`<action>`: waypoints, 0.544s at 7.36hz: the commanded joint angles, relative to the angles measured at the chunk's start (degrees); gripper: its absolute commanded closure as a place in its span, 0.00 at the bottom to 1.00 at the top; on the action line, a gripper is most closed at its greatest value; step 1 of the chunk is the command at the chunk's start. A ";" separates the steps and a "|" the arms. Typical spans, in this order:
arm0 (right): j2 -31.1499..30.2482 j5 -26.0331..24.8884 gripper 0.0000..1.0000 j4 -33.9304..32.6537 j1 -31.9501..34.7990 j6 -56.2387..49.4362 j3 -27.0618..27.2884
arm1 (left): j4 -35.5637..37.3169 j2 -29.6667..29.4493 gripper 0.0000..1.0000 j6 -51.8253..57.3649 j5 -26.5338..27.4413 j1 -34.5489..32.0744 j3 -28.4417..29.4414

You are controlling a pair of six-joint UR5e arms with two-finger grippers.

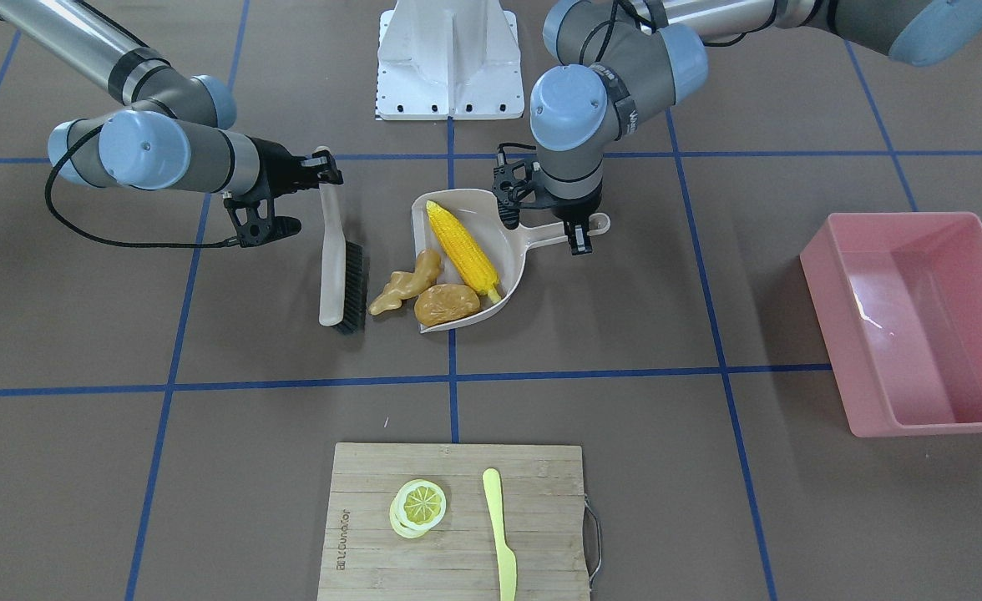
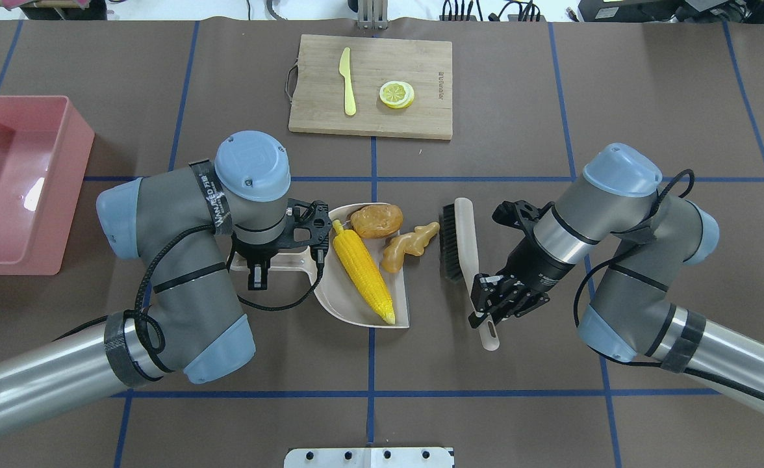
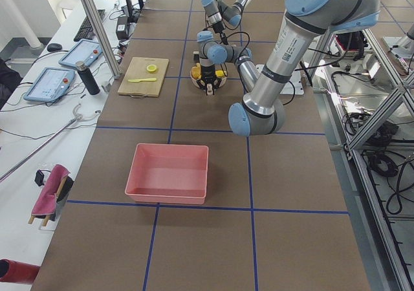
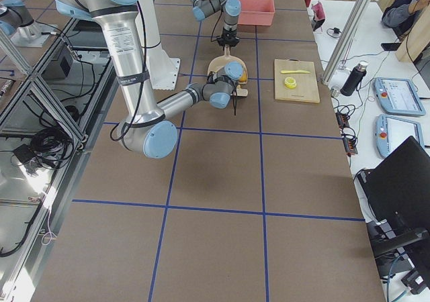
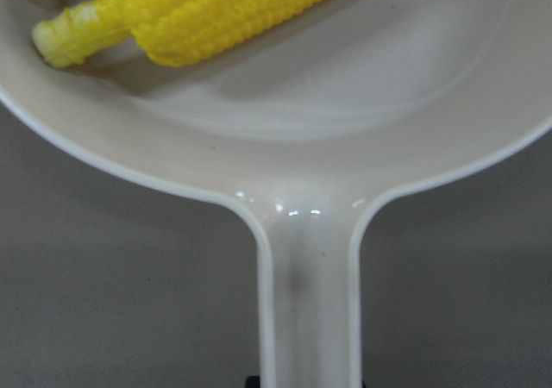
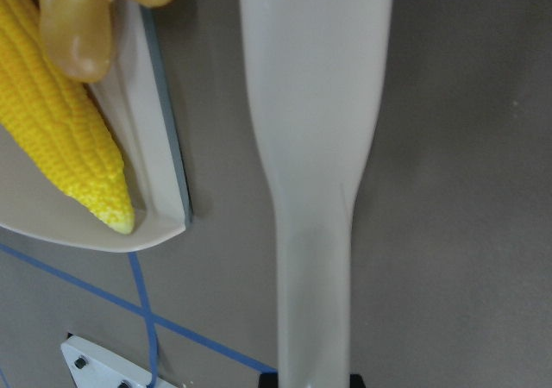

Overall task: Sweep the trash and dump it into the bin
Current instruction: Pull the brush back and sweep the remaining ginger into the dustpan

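A beige dustpan lies mid-table with the yellow corn cob inside it. The brown potato rests at the far end of the pan's mouth. Across the pan's lip lies the tan ginger root, mostly on the table. My left gripper is shut on the dustpan handle. A beige brush stands just right of the ginger, bristles facing it, and my right gripper is shut on its handle. The pink bin sits at the table's left edge with nothing in it.
A wooden cutting board at the far middle carries a lemon slice and a pale yellow knife. The white robot base plate sits at the near edge. Blue tape lines cross the brown table.
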 commanded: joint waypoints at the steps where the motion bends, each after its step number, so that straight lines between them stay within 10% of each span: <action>1: 3.26 0.10 1.00 -0.19 -0.24 0.79 -1.64 | -0.01 0.09 1.00 0.01 0.03 -0.02 -0.11; 4: 6.69 -0.43 1.00 -0.19 -1.82 4.47 -2.25 | -0.01 0.09 1.00 0.09 -0.06 -0.10 -0.28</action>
